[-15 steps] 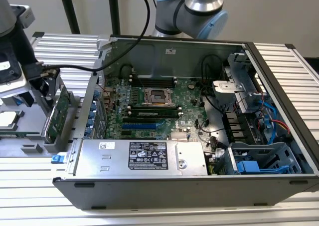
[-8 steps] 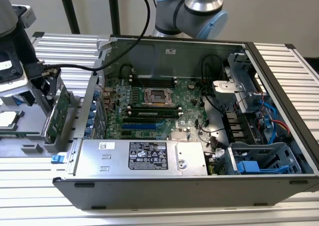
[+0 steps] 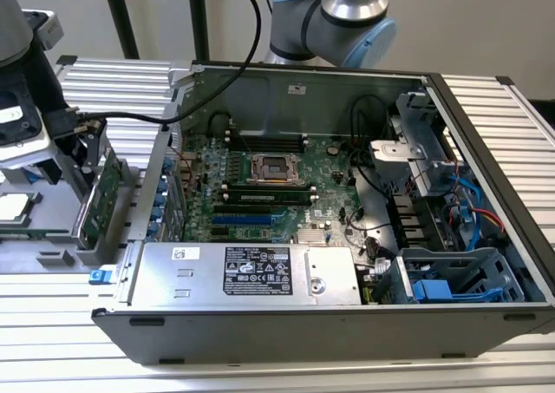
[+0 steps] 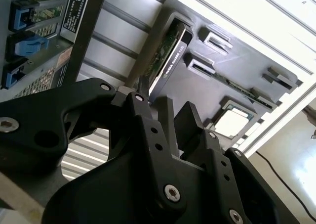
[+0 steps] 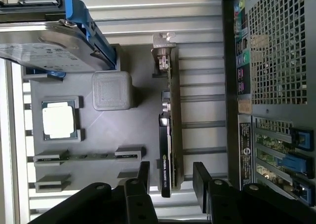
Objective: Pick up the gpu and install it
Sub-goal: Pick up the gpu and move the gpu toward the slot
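Pincer (image 5: 173,174) is hovering open, upright gpu (image 5: 166,145) lining up between its fingers, probably needing centred, square closing on both flat faces.

An open computer case (image 3: 347,332) takes up the middle of the exterior view, resting on a ribbed metal desk (image 3: 512,124). Inside it lie a green motherboard (image 3: 260,193), a silver power supply (image 3: 251,276) along the lower side, and blue drive bays (image 3: 460,284) at lower right. At the exterior view's left sits a grey tray (image 3: 52,237). In the first wrist view the tray holds a processor (image 5: 58,122), and a hard drive (image 5: 44,48) with a blue frame is nearby.
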`<control>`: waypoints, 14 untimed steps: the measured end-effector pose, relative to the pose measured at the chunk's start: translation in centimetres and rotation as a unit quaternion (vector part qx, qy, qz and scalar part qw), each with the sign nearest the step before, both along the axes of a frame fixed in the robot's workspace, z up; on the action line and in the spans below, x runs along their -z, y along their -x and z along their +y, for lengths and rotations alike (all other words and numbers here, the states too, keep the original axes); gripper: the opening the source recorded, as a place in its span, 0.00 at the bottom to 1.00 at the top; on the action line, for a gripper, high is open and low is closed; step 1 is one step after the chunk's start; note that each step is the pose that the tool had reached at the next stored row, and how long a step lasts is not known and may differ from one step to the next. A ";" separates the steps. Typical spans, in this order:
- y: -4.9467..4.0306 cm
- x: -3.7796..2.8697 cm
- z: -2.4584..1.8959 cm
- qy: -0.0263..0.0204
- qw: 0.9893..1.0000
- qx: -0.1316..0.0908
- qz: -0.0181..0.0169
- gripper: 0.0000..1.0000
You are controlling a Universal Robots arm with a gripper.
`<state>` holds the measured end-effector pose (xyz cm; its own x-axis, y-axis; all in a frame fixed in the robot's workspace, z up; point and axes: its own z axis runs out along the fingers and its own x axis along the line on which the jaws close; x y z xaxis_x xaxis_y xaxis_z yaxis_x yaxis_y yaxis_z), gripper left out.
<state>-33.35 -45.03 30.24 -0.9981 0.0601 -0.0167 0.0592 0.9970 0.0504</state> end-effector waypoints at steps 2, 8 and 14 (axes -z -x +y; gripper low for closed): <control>0.00 0.07 0.04 0.000 1.000 0.000 0.000 1.00; 0.00 0.17 0.09 0.000 1.000 0.000 0.000 1.00; 0.00 0.39 0.11 0.000 1.000 0.000 0.000 1.00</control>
<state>-33.35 -44.93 29.86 -0.9981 0.0600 -0.0168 0.0591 0.9970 0.0504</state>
